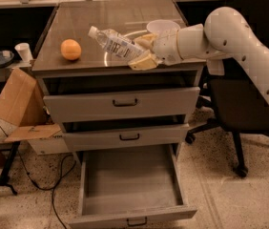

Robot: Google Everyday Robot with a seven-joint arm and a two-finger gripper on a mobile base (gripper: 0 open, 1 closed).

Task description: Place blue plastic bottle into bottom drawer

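My gripper [143, 50] is shut on the blue plastic bottle [113, 42], a clear crinkled bottle with a white cap. It holds the bottle tilted, cap to the upper left, over the front of the cabinet top. The white arm reaches in from the right. The bottom drawer [130, 214] is pulled wide open below, with a bare grey tray inside and a small dark handle on its front. The gripper is well above the drawer.
An orange [71, 49] lies on the cabinet top [101, 18] at the left. A white bowl [162, 27] stands behind the gripper. The two upper drawers stand slightly open. A cardboard box [16, 99] leans at the left, a black office chair [242, 104] at the right.
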